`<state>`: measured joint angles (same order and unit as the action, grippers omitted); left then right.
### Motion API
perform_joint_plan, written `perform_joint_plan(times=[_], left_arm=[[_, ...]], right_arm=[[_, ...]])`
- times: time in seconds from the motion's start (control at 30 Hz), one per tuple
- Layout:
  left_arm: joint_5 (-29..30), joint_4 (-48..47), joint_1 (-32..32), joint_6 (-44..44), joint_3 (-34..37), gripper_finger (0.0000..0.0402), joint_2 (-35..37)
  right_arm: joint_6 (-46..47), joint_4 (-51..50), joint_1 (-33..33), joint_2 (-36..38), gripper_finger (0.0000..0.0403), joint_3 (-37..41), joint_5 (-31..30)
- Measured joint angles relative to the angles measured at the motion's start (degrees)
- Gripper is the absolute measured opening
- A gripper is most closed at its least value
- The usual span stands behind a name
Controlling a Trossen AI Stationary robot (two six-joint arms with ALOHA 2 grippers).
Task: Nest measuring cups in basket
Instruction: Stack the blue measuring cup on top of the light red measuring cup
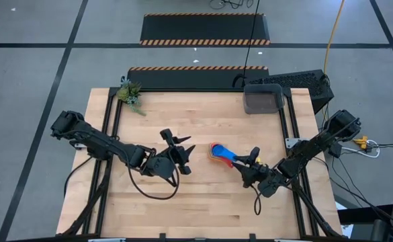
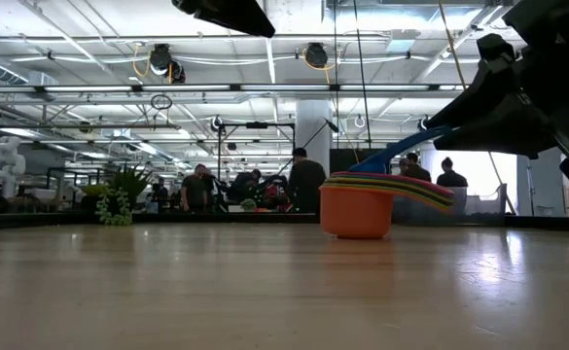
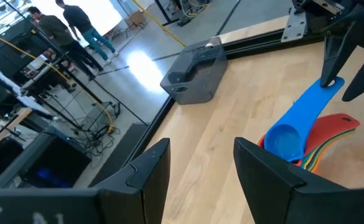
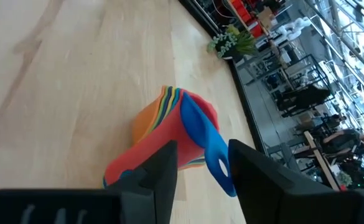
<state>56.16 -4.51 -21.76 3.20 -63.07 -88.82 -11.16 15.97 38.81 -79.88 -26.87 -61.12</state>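
A nested stack of measuring cups [image 1: 220, 153] stands on the wooden table, with the orange cup [image 2: 357, 212] outermost at the bottom. The blue cup [image 3: 286, 140] lies on top, and its handle [image 2: 391, 151] slants up toward my right gripper [image 1: 250, 158]. That gripper is open, one finger on each side of the handle's free end [image 4: 218, 163]. My left gripper [image 1: 183, 146] hovers open to the left of the stack, with nothing between its fingers [image 3: 144, 171]. The dark grey basket [image 1: 263, 99] sits at the table's far right. My right gripper has its fingers apart around the free end of the blue cup's handle [image 3: 331, 84], coming from the table's right and slanting slightly down. Whether a finger touches the handle, I cannot tell. The blue cup's bowl rests in the stack with its handle raised.
A small green plant [image 1: 130, 94] stands at the far left corner. A black box [image 1: 297, 81] lies beyond the basket. Bare wood lies between the stack and the basket [image 3: 194, 71]. People stand in the room behind the table.
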Motion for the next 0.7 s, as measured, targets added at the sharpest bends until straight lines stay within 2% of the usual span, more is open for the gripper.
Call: perform_joint_plan(times=[0.37, 0.47, 0.63, 0.7], left_arm=[[-0.03, 0.02, 0.18, -0.21, 0.00, 0.0179, 0.00], [-0.99, 0.02, 0.96, -1.06, 0.00, 0.0179, 0.00], [-2.79, 0.02, 1.88, -2.03, 0.00, 0.0179, 0.00], [-3.43, 0.02, 1.92, -2.04, 0.00, 0.0179, 0.00]], right_arm=[[-0.13, 1.38, -0.02, 0.00, 0.0133, 0.00, -0.13], [-0.71, 1.86, -0.13, 0.00, 0.0103, 0.00, -0.21], [-2.05, 1.88, -0.13, 0.02, 0.0016, 0.00, -0.59], [-2.93, 2.26, -0.13, 0.04, 0.0010, 0.00, -0.63]])
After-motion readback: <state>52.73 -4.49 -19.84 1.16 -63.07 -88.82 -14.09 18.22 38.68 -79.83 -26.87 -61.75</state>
